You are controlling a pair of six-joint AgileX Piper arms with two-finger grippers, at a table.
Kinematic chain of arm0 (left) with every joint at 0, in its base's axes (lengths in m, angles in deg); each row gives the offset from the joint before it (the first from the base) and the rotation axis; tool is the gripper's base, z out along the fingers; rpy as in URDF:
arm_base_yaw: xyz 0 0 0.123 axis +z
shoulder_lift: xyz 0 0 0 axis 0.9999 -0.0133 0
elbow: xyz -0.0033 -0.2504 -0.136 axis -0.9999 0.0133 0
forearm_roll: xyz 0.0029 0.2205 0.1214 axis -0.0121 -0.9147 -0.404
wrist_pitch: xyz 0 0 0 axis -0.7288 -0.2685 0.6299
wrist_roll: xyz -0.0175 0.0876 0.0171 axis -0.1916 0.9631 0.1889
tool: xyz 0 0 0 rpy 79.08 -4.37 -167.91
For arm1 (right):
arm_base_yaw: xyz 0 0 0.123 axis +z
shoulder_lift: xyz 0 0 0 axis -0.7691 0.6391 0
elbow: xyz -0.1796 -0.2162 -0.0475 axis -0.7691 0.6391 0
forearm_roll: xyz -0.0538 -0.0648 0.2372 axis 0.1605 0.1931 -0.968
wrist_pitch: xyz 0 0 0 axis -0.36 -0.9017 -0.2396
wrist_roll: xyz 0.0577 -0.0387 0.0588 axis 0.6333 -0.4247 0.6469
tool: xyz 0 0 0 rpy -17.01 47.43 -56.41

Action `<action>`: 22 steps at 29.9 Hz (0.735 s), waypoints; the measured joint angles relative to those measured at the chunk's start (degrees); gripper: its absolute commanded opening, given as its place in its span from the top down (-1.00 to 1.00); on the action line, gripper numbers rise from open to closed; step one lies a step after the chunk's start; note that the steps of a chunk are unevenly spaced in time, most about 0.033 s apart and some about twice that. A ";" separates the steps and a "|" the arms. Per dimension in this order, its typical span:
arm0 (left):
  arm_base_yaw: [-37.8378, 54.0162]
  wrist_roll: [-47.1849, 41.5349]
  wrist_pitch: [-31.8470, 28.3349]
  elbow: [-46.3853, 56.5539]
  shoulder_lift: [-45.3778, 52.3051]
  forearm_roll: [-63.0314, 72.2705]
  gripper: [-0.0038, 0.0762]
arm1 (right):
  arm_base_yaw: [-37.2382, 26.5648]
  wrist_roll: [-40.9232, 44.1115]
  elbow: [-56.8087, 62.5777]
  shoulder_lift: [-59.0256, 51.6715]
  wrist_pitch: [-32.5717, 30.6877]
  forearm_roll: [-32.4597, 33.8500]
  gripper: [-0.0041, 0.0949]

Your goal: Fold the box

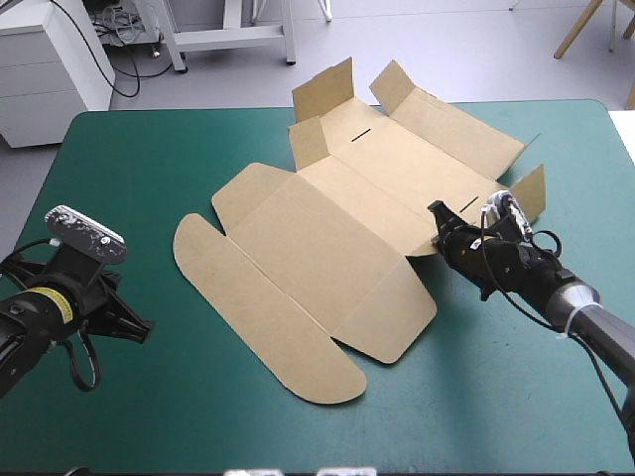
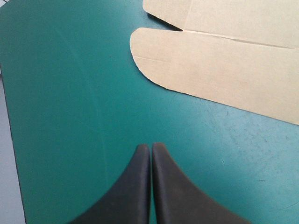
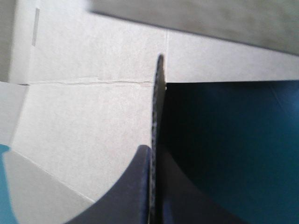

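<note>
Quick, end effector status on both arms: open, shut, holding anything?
Left end effector: shut, empty, over the teal-green cover, short of the box.
Right end effector: shut on the box, clamped on a board edge.

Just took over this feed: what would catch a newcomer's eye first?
The brown box lies opened out mid-table, its far flaps standing up. The right gripper is shut on its right edge; the left gripper, shut, sits apart from it over bare teal-green cover.
</note>
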 measured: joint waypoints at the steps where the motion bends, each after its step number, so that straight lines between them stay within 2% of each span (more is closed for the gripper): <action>1: 0.00 0.00 0.00 0.00 0.00 0.00 0.93 | 0.00 -1.83 0.00 0.57 -1.55 0.00 0.94; 7: 0.00 0.00 0.00 0.00 0.00 0.00 0.93 | 0.00 -11.36 -1.89 3.52 -7.42 0.26 0.92; 11: 0.00 0.00 0.00 0.00 0.00 0.00 0.93 | 0.00 -15.55 -6.53 5.51 -13.31 3.85 0.92; 16: 0.00 -0.05 0.22 0.00 0.00 0.17 0.93 | 0.00 -18.26 -17.33 9.18 -26.84 14.74 0.92; 19: 0.00 -0.05 0.35 0.00 0.00 0.41 0.93 | 0.00 -23.47 -24.33 11.98 -35.81 20.68 0.92; 22: 0.00 -0.05 0.47 0.00 0.00 0.93 0.93 | 0.00 -30.49 -30.89 15.00 -41.80 23.14 0.92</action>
